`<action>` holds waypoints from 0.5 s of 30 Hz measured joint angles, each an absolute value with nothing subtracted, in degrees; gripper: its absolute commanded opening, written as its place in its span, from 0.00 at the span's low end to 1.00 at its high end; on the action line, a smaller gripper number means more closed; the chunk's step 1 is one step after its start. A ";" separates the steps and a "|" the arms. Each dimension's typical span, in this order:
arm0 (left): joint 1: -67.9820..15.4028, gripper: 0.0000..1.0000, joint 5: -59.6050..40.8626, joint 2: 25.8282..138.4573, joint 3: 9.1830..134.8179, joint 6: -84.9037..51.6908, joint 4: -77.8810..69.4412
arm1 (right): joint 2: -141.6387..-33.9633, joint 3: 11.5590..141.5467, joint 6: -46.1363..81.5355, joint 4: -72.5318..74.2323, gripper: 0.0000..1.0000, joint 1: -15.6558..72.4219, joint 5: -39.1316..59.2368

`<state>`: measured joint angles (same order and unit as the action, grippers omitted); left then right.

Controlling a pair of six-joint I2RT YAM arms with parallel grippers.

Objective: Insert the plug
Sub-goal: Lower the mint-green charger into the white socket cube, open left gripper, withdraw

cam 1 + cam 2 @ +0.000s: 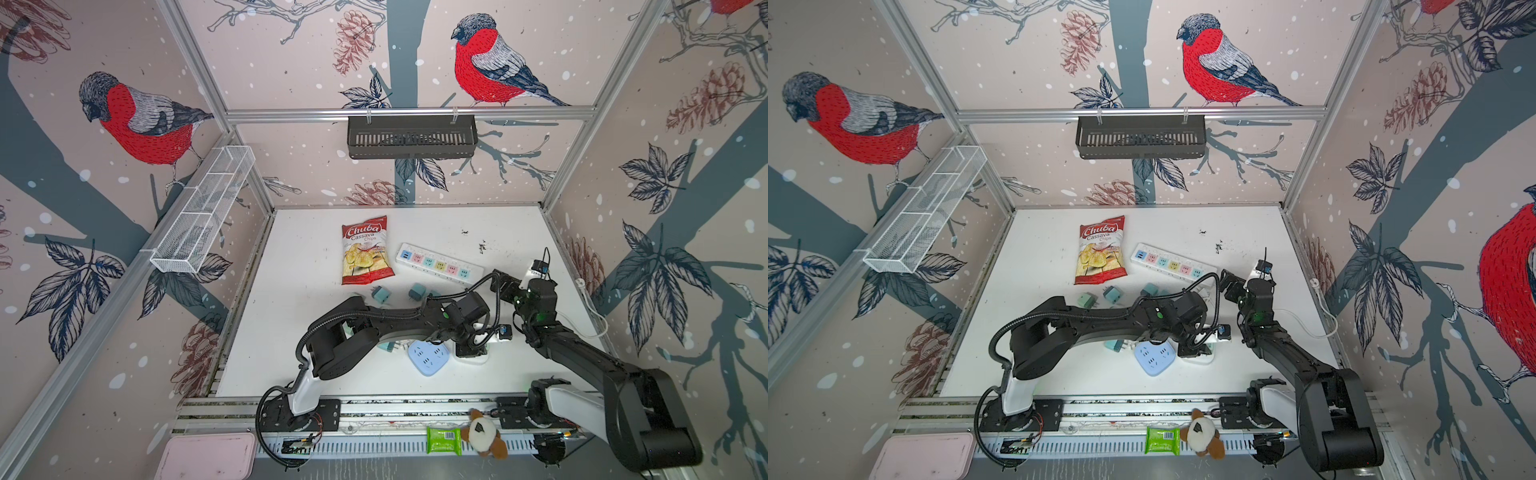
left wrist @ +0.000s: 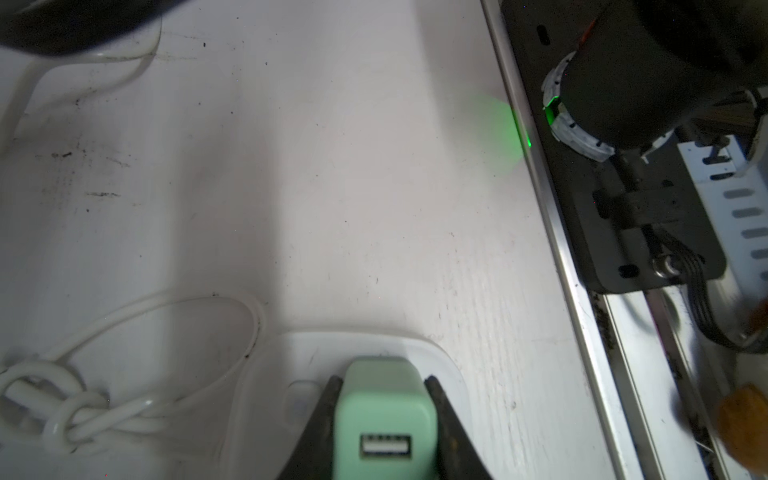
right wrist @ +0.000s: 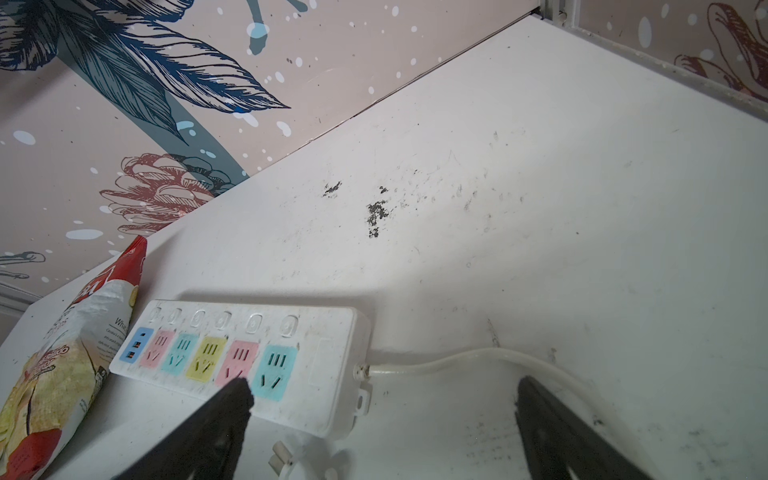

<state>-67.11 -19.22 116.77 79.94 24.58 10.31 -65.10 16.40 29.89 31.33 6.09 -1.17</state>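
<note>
Two tools, left tool (image 2: 383, 380) clamped on mint plug (image 2: 386, 415), its underside hidden, right tool (image 3: 382, 388) spread apart.

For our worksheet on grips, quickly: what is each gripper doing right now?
Left gripper: closed on the green plug.
Right gripper: open, holding nothing.

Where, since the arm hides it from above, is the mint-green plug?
In the left wrist view, the mint-green plug is clamped in the left tool, over the white socket block beside the blue socket block.
</note>
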 measured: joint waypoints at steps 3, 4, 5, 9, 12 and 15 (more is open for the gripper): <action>-66.81 0.00 -19.20 116.81 79.68 22.90 9.37 | -64.99 16.40 29.89 31.33 1.00 6.20 -1.17; -66.78 0.00 -19.16 116.81 79.55 22.68 9.17 | -64.93 16.38 29.89 31.33 1.00 6.22 -1.17; -66.78 0.00 -19.05 116.81 79.53 22.41 9.06 | -64.90 16.36 29.89 31.33 1.00 6.22 -1.17; -66.81 0.00 -18.98 116.84 79.40 22.37 8.82 | -64.84 16.19 29.89 31.31 1.00 6.22 -1.21; -66.87 0.00 -18.98 116.75 78.50 22.94 7.53 | -64.64 16.14 29.91 31.31 1.00 6.22 -1.39; -66.96 0.00 -18.94 116.95 77.97 24.21 6.15 | -64.58 16.14 29.91 31.31 1.00 6.22 -1.39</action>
<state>-66.96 -18.94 116.95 77.97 24.21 6.15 -64.58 16.14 29.91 31.31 6.22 -1.39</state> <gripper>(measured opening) 0.293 0.997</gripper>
